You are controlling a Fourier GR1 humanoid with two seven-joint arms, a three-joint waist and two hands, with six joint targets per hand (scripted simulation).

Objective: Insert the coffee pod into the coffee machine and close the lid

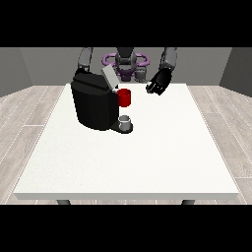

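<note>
A large black box-shaped coffee machine (93,104) stands on the white table (147,157), towards the view's left and far side. Its grey lid (110,78) is tilted up and open at the top. A red thing at the machine (124,97) sits just beside its upper front. Below it, a small grey cup-shaped thing (125,121) rests on the machine's dark base; I cannot tell whether it is the pod. The black robot hand at the view's right (158,83) hovers above the table's far edge, apart from the machine, fingers loosely curled and holding nothing. The other robot hand is hidden behind the machine.
</note>
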